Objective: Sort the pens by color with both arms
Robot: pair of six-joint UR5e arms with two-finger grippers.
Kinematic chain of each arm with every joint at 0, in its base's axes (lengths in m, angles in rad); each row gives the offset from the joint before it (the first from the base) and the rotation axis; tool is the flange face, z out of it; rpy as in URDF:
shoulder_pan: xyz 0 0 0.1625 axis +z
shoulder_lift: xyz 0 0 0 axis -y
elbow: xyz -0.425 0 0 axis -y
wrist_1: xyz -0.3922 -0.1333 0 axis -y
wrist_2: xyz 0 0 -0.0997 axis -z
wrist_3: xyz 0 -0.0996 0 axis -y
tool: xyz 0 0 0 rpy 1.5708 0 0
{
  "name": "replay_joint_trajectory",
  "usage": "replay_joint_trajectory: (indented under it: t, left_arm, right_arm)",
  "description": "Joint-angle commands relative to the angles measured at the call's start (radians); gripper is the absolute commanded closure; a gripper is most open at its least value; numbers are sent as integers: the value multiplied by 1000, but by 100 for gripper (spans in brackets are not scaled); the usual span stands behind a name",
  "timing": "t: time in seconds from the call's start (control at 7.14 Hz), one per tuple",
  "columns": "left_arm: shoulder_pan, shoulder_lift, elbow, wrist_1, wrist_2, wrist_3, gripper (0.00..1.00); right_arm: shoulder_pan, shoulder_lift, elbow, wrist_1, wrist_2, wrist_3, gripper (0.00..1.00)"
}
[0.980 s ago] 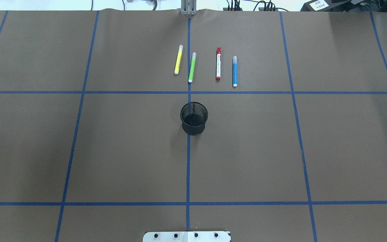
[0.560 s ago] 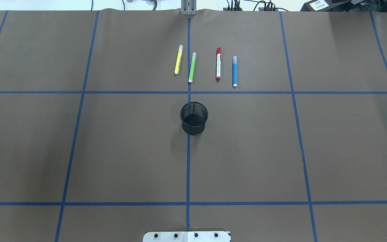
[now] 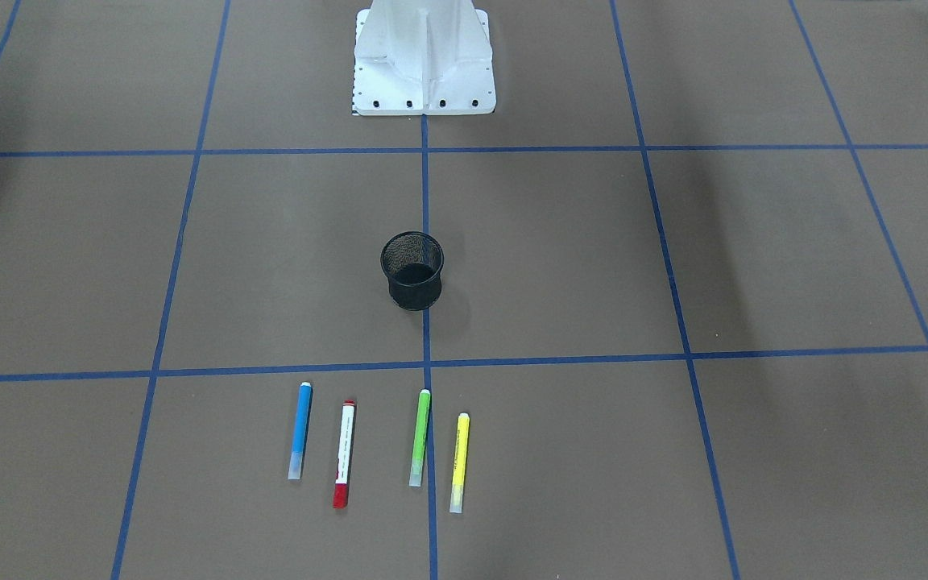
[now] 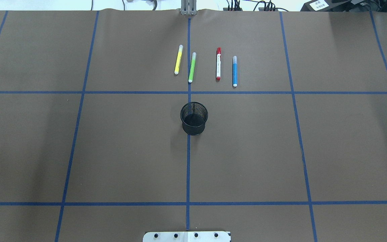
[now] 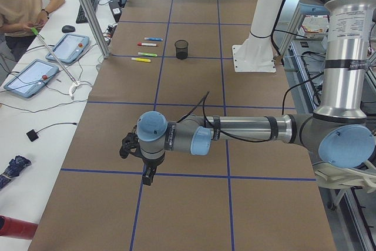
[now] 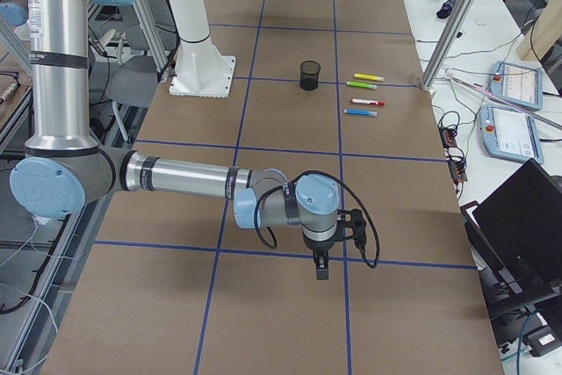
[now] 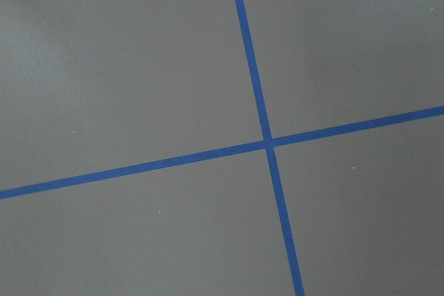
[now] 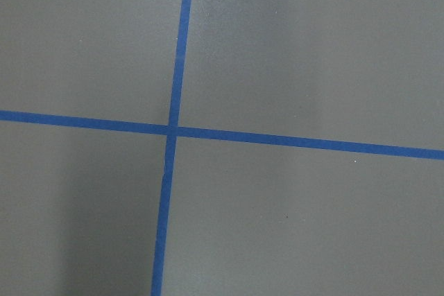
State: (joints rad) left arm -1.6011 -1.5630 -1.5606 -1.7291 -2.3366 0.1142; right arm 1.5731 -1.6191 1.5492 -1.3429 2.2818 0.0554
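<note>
Four pens lie side by side on the brown table beyond a black mesh cup (image 4: pixel 194 118): yellow pen (image 4: pixel 178 64), light green pen (image 4: pixel 192 67), white pen with red cap (image 4: pixel 218 64), blue pen (image 4: pixel 234 71). They also show in the front view: blue pen (image 3: pixel 300 431), red-capped pen (image 3: pixel 344 453), green pen (image 3: pixel 420 437), yellow pen (image 3: pixel 459 462). My left gripper (image 5: pixel 147 177) hangs over the table's left end, far from the pens. My right gripper (image 6: pixel 320 271) hangs over the right end. I cannot tell whether either is open or shut. Both wrist views show only tape lines.
The white pedestal base (image 3: pixel 424 56) stands at the robot's edge of the table. Blue tape lines (image 4: pixel 188 168) divide the brown surface into a grid. A person (image 5: pixel 23 4) sits at a side desk with tablets beyond the table's far edge.
</note>
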Motion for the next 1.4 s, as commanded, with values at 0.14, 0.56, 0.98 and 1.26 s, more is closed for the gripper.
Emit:
replay_joint_trajectory:
  t: [0.14,0.56,0.98,1.26]
  left_arm:
    - [13,0,-25,87,3,-7,0]
    - [15,-45,-84,240,0,-4,0]
    - [15,-48,-91,237,0,1,0]
    - [17,-48,-91,237,0,2,0]
  right_arm:
    - [-39,-2,8,4,-8,86,0]
    - [-39,-8,5,8,-10,77,0]
    - [-39,-8,5,8,-5,73,0]
    - [-39,-8,5,8,-1,73,0]
